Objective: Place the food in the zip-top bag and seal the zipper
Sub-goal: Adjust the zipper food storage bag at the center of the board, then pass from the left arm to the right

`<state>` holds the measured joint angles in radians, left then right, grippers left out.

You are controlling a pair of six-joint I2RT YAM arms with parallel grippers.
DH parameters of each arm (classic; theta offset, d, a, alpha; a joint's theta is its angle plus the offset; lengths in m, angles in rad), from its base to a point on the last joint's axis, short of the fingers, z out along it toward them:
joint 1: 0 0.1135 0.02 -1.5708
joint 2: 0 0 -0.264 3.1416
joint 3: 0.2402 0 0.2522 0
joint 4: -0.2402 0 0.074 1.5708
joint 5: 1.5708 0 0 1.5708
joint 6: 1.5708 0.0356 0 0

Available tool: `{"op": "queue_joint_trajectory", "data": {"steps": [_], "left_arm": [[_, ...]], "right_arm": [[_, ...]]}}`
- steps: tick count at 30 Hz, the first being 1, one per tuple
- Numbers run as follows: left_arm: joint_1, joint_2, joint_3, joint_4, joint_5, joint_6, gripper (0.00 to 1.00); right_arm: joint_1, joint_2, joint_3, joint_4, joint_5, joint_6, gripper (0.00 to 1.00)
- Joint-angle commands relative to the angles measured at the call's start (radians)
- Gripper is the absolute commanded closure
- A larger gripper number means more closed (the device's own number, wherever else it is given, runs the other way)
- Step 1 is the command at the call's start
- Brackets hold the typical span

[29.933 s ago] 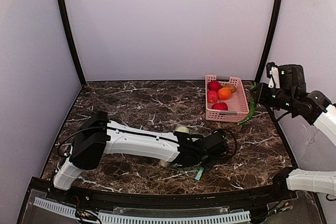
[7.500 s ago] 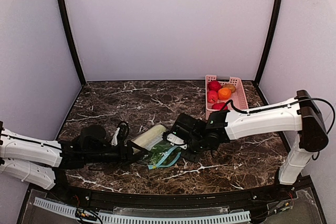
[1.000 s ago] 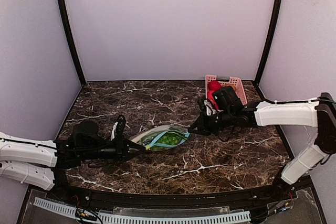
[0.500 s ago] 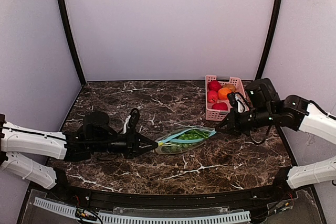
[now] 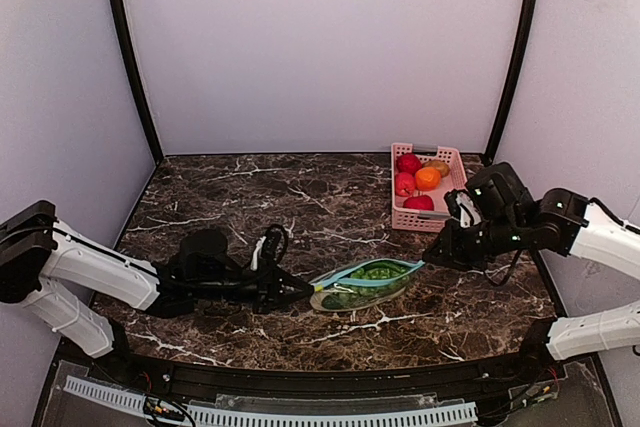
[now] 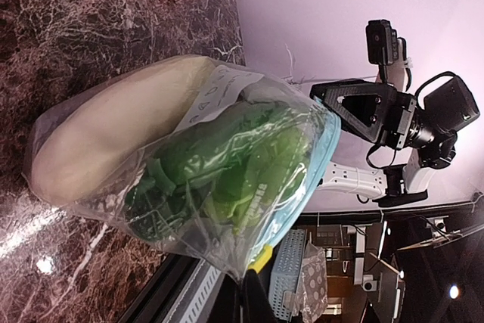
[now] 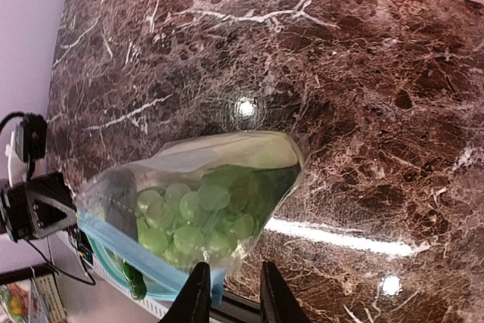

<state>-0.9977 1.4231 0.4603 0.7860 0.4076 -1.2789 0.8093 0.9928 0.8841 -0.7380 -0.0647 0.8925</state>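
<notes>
Dark brown marble worktop (image 5: 300, 197) with white veins, enclosed by 3 pale lilac walls (image 5: 320, 47); black corner posts (image 5: 130, 57) at 10 and 2 o'clock.

One zip-top bag (image 5: 366, 283), one pink basket (image 5: 447, 197) with five fruits, two grippers.

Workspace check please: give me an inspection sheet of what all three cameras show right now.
Surface: dark marble table.
Job's things: zip-top bag between both arms, holding gourd, grapes and leafy vegetable; zipper closure cannot be told.
Clutter: pink basket of red and orange fruit, back right.
Grippers: left claw pinches a bag end, right claw is open beside the other end.
Cables: black wires on both wrists.
Surroundings: plain lilac walls.
</notes>
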Motion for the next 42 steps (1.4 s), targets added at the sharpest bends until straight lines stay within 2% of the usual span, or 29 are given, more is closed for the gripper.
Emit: {"op": "queue_joint_trajectory", "data": {"steps": [1, 5, 9, 14, 22, 29, 38, 42], "left_arm": [[0.003, 0.030, -0.050, 0.120, -0.011, -0.045, 0.99], [0.004, 0.048, -0.039, 0.137, -0.016, -0.048, 0.99], [0.003, 0.048, -0.032, 0.137, -0.020, -0.049, 0.99], [0.003, 0.033, -0.018, 0.114, -0.025, -0.041, 0.99], [0.004, 0.004, -0.008, 0.071, -0.028, -0.032, 0.99], [0.003, -0.018, 0.003, 0.028, -0.033, -0.019, 0.99], [0.003, -0.033, 0.009, 0.002, -0.032, -0.015, 0.99], [0.003, -0.046, 0.008, -0.010, -0.032, -0.013, 0.99]], "right_arm": [[-0.004, 0.020, 0.052, -0.009, 0.061, -0.072, 0.70], [0.017, 0.020, 0.141, -0.019, 0.061, -0.195, 0.57], [0.055, 0.015, 0.213, -0.053, 0.082, -0.289, 0.55], [0.160, 0.035, 0.232, -0.025, 0.013, -0.369, 0.59], [0.299, 0.091, 0.186, 0.050, 0.048, -0.404, 0.62], [0.306, 0.192, 0.187, 0.078, 0.059, -0.426, 0.68], [0.307, 0.333, 0.158, 0.088, 0.274, -0.372, 0.71], [0.306, 0.387, 0.154, 0.089, 0.316, -0.355, 0.72]]}}
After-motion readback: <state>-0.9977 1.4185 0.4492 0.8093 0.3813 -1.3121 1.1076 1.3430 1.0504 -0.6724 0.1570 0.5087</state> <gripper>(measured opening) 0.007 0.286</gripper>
